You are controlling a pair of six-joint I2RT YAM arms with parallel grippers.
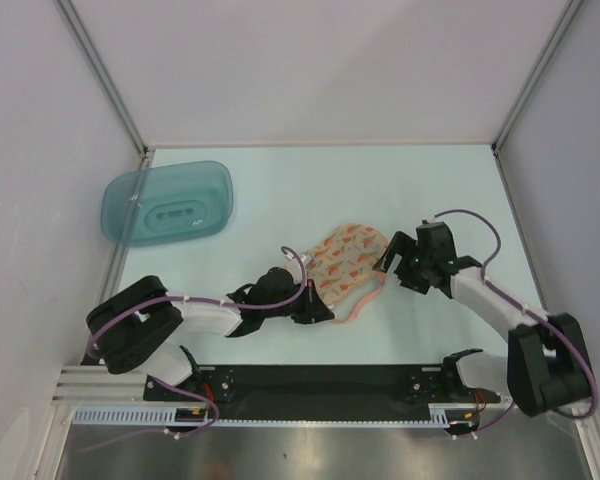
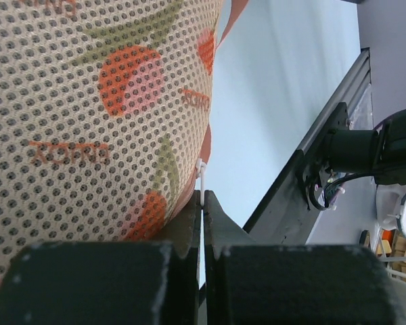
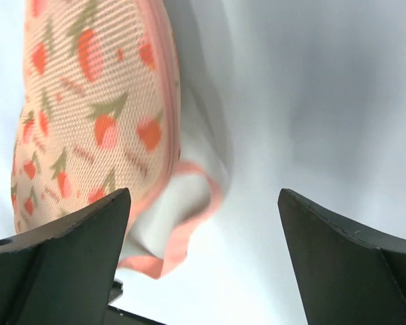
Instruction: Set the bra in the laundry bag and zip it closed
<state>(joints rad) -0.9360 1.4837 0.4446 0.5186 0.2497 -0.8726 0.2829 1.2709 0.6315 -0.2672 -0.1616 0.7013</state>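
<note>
Jaws of the left gripper (image 2: pixel 202 198) are clamped flat together at the near-left edge of the peach-pink mesh laundry bag (image 1: pixel 345 258) with orange motifs. A thin white tab (image 2: pixel 201 175) stands up at the fingertips, but you cannot tell from these views whether it is pinched between them or is the zip pull. Jaws of the right gripper (image 3: pixel 203 196) stand wide apart and grip nothing. They hang just beside the far-right end of the laundry bag, above its pink fabric loop (image 3: pixel 183 247). The laundry bag lies on the pale table (image 1: pixel 280 180) between the two grippers, with its long axis running roughly from near-left to far-right, that is, from one gripper toward the other. The small black fabric bra shows in no view, so judge it to be inside the bulging bag. Treat the left arm as the nearer one, since it is against the rim. The pink zip rim looks joined where the right wrist view shows it. Verify the rest before you count the zip as closed. The teal translucent plastic tub (image 1: pixel 167 203) sits well apart at far left.
</note>
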